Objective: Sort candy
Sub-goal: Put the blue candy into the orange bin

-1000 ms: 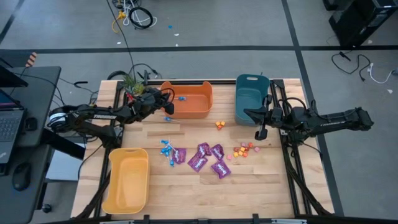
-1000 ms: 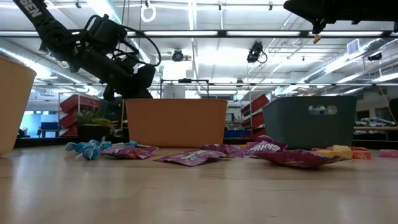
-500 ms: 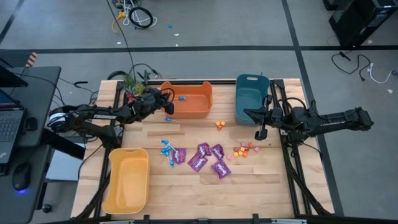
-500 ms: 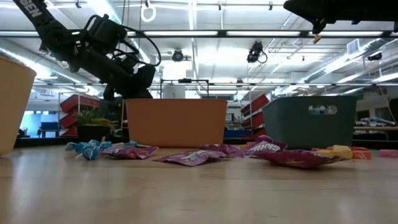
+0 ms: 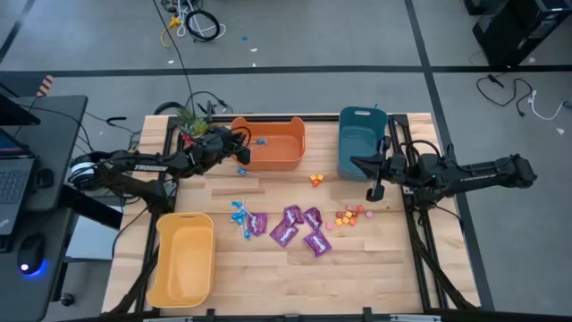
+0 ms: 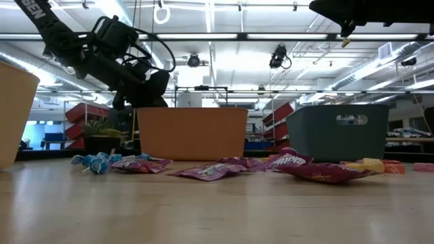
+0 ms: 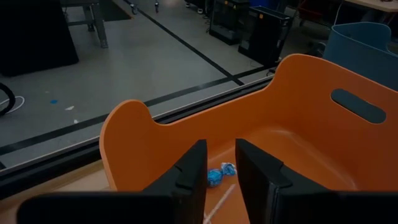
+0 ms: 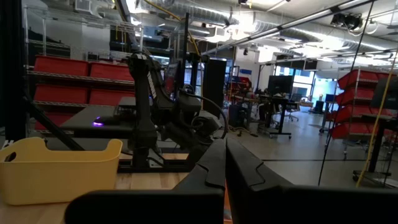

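Your left gripper (image 7: 221,171) hangs over the near wall of the orange bin (image 5: 275,148) with its fingers a little apart and nothing between them; one blue lollipop (image 7: 215,177) lies on the bin floor below. Your right gripper (image 5: 374,190) waits beside the teal bin (image 5: 358,143), fingers pressed together and empty. The other candy, purple packets (image 5: 297,228), blue lollipops (image 5: 239,215) and small orange pieces (image 5: 349,215), lies on the table (image 5: 268,277) between the arms.

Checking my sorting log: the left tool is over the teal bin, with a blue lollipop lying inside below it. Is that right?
Not quite. The left tool is over the orange bin, not the teal bin, which stands farther right by the right arm. The left wrist view shows the orange walls around the blue lollipop lying inside below it; the high view confirms it.
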